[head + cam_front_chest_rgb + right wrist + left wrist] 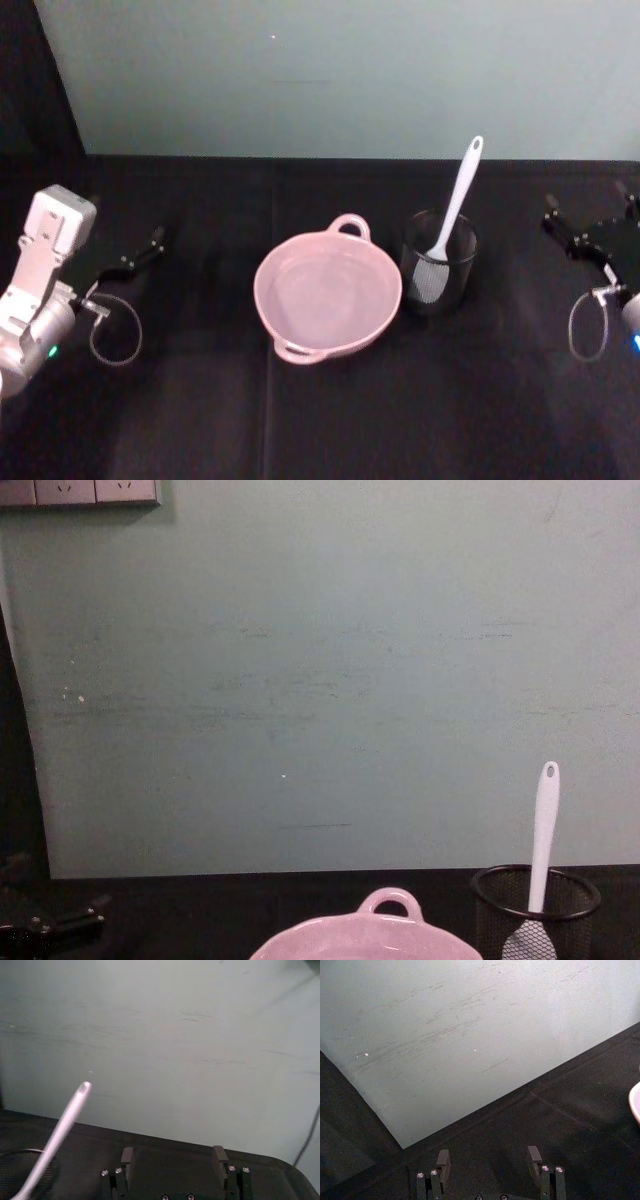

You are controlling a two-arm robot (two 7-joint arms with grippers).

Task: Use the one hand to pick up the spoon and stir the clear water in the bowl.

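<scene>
**Spoon stood nearer the right arm**

The spoon stood head-down in a black mesh cup, its long handle leaning up and away toward the wall, the holed end topmost. The cup sat just to the right of the pink bowl, which held clear water at the table's middle. The right gripper was above the table's right edge, fingers spread and holding nothing; the cup lay to its left, with bare black cloth between. The left gripper was also spread and empty, at the far left edge with the bowl between it and the spoon. The right arm looked the better placed to reach the handle.
</scene>
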